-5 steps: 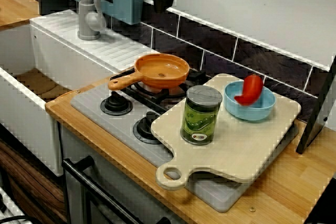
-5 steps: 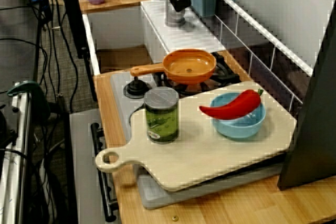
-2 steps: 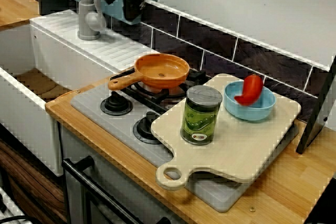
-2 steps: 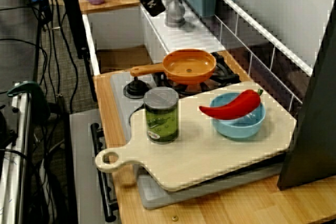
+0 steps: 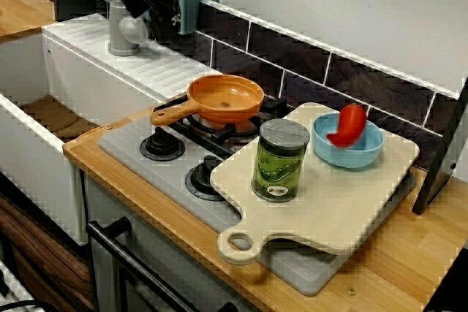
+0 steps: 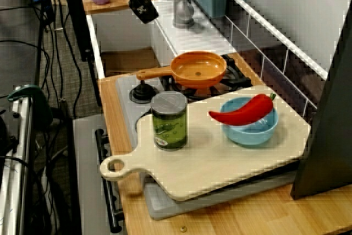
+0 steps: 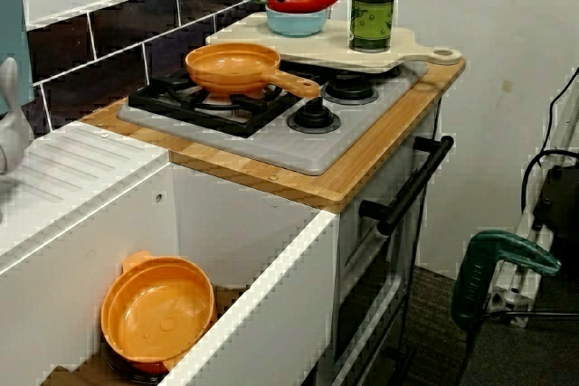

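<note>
While the black gripper [image 5: 156, 6] hung in the air, its jaws were too dark to show whether they were open or closed, and it apparently held nothing. It was near the grey metal faucet [image 5: 123, 31] on the white ribbed drainboard [image 5: 146, 67]. The round orange frying pan [image 5: 225, 98] sat well apart on the stove.

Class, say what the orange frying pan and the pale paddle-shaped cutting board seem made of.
Orange frying pan: probably plastic; uniform colour, smooth soft sheen. Pale paddle-shaped cutting board: likely light wood; matt, even cream surface, though laminate is possible.
</note>
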Robot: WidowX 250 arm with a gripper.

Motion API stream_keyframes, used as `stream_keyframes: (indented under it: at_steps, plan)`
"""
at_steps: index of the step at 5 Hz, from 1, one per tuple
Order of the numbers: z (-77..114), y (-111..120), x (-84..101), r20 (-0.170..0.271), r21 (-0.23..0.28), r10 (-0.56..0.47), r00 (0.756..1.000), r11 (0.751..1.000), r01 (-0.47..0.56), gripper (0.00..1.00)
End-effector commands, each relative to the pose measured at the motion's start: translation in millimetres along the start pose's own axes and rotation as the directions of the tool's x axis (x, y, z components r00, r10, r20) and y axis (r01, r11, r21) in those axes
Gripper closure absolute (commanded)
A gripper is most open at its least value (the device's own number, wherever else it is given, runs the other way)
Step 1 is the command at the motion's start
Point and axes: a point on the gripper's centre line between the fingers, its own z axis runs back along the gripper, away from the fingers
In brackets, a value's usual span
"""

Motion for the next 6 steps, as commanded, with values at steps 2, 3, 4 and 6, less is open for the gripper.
stream_keyframes:
  at_steps: [2,3,4,6]
  plan:
    - [1.0,-10,-3.7,-0.052,-0.212,-0.147,0.988,0.968,0.133,0.0]
    - [-2.4,-18,-5.9,-0.028,-0.234,-0.116,0.993,0.966,0.106,0.0]
    - [-5.4,-27,-5.7,-0.006,-0.214,-0.063,0.998,0.975,0.061,0.0]
    - [-15.6,-48,-16.5,-0.025,-0.189,-0.066,0.998,0.98,0.06,0.0]
